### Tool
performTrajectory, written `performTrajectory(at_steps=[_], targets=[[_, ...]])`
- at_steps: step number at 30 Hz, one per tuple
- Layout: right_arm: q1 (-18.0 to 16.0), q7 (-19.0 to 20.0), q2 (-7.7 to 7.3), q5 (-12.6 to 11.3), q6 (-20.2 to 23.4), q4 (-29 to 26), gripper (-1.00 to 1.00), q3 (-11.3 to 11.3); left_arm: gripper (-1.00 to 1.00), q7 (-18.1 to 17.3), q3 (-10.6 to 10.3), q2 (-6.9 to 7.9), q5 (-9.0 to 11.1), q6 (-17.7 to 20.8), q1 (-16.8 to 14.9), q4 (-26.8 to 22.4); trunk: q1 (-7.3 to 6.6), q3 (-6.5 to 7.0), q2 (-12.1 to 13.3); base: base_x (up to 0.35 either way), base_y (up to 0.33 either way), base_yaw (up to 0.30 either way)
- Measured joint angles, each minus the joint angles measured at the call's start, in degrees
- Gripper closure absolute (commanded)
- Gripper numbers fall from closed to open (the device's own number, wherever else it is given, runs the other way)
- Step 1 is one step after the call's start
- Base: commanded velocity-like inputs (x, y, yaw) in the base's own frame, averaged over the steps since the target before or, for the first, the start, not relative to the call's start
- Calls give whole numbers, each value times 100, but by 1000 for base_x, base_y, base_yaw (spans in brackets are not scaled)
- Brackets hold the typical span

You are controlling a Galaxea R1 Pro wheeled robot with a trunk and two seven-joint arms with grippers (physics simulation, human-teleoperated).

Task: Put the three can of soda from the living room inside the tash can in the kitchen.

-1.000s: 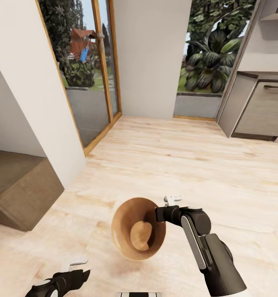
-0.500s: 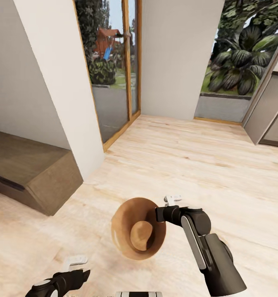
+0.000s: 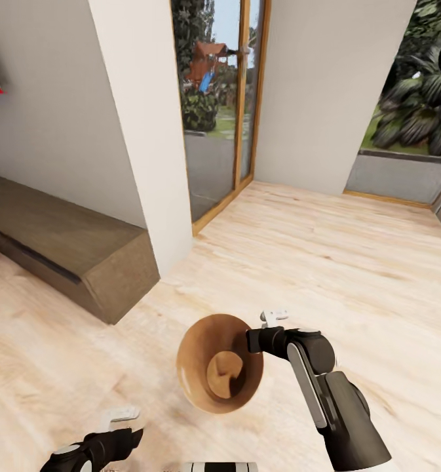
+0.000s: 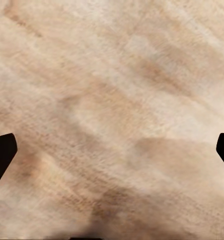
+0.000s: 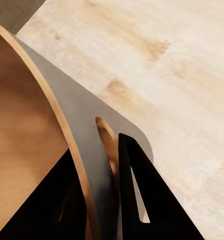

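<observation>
Tash can (image 3: 210, 341) hangs tilted, rim pinched by right tool (image 3: 254, 339).

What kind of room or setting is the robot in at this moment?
Probably a home interior, an open passage between rooms: pale wood plank floor, tall wood-framed glass door onto a garden, and a low brown wooden bench-like unit by a white wall.

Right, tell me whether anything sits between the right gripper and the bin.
Nothing does. The right gripper is already shut on the rim of the tash can, one finger outside the wall and one inside, holding it tilted above the pale wood floor.
</observation>
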Motion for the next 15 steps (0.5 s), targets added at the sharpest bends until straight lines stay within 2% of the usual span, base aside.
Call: performTrajectory(at_steps=[15], targets=[[0, -7, 9, -13, 0, 9, 100, 25, -100, -1, 1, -6, 26, 20, 0, 1, 0, -57, 0, 0, 0, 300]])
